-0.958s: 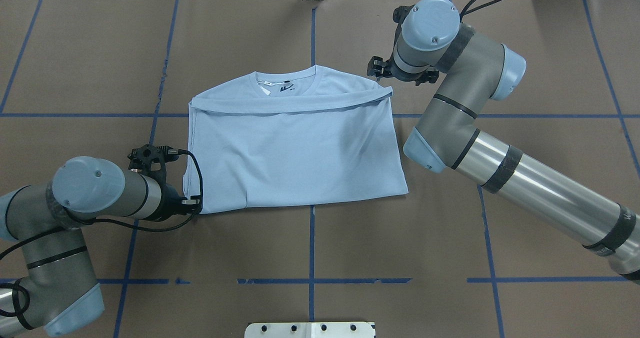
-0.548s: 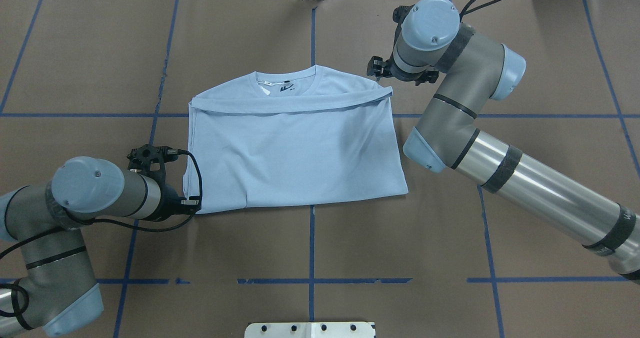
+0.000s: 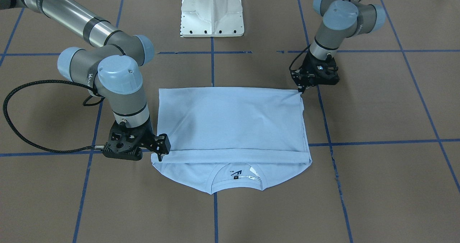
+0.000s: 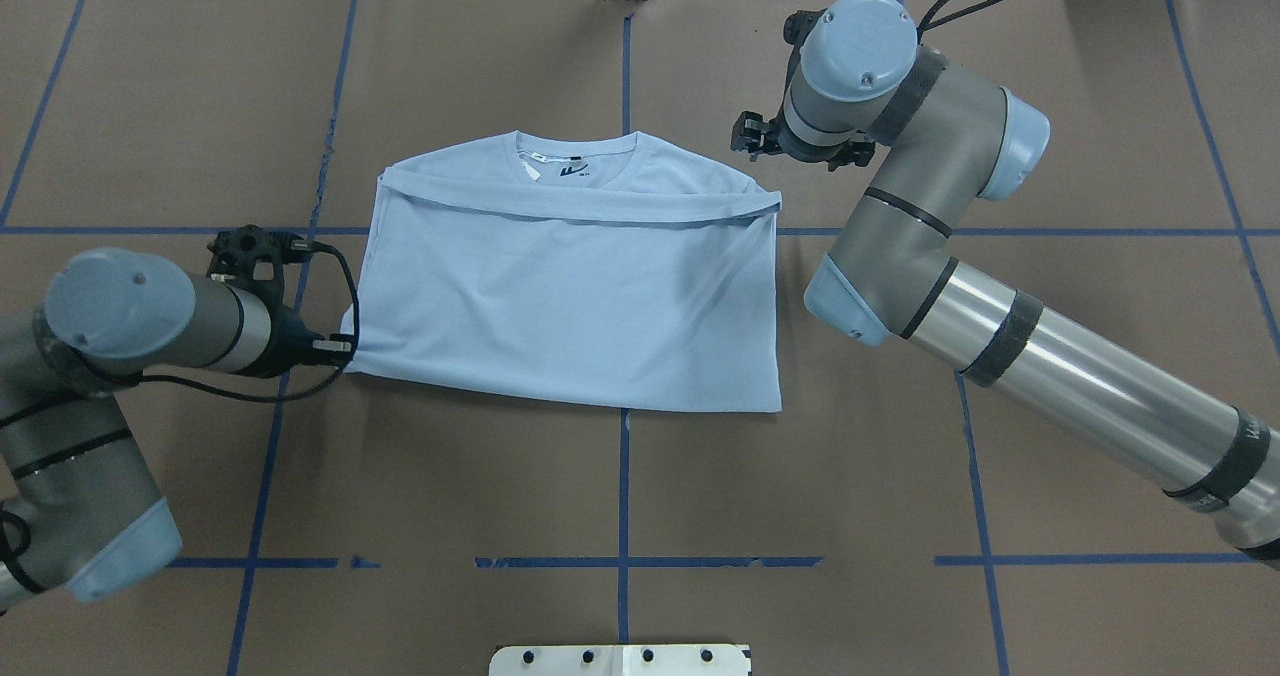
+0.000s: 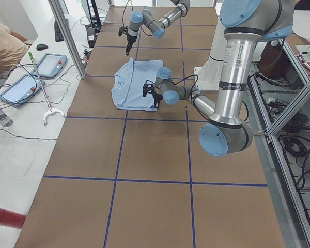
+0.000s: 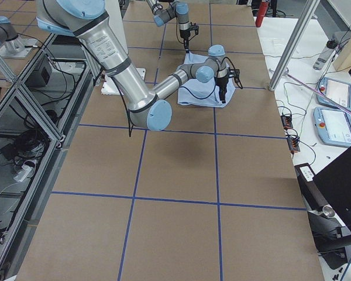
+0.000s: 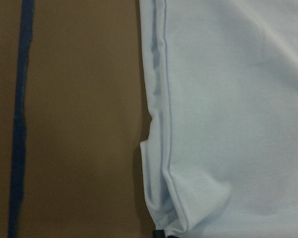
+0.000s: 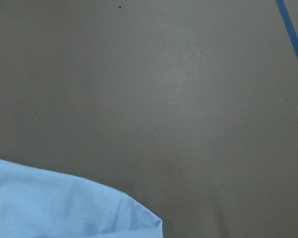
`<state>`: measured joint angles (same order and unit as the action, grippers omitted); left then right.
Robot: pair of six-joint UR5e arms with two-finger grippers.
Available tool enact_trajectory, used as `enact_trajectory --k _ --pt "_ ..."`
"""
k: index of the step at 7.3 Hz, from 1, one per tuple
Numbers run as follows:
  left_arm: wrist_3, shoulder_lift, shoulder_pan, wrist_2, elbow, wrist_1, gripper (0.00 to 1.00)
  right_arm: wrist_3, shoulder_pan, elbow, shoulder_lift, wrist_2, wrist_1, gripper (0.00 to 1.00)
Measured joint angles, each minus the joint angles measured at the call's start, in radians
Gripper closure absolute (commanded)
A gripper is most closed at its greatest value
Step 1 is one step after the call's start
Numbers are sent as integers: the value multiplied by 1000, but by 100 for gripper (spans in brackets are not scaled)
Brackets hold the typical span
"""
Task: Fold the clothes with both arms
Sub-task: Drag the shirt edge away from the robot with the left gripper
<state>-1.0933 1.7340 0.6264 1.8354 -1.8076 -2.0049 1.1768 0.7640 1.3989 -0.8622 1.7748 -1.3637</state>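
Note:
The light blue T-shirt (image 4: 570, 306) lies on the table, its lower part folded up to just under the collar (image 4: 575, 161). The small print at the collar shows. My left gripper (image 4: 345, 348) is low at the shirt's near left corner and shut on it; it also shows in the front view (image 3: 300, 89). The left wrist view shows the shirt's bunched edge (image 7: 169, 198). My right gripper (image 3: 159, 156) sits at the far right end of the fold and hangs open near that corner. The right wrist view shows only a shirt corner (image 8: 64, 208) on bare table.
Brown paper with blue tape lines (image 4: 622, 496) covers the table. The white pedestal base (image 3: 212, 11) stands at the robot's side. Tablets (image 5: 20, 88) and a metal post (image 5: 67, 36) stand past the far edge. My right forearm (image 4: 1050, 366) crosses the table's right half.
My left gripper has moved left and away from the robot with the shirt's corner. The shirt's near edge slid left and now lies slanted. My right gripper has barely moved.

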Motion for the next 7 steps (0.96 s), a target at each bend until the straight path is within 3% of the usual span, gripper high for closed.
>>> enact_trajectory --k 3,6,7 --pt "298 168 235 1 315 -18 100 1 -1 1 3 -1 1 0" --pt "412 457 343 -72 793 -193 96 8 -6 22 -1 -1 0 0" --pt "426 511 351 -93 876 -235 1 19 -11 33 -2 -1 0 0"
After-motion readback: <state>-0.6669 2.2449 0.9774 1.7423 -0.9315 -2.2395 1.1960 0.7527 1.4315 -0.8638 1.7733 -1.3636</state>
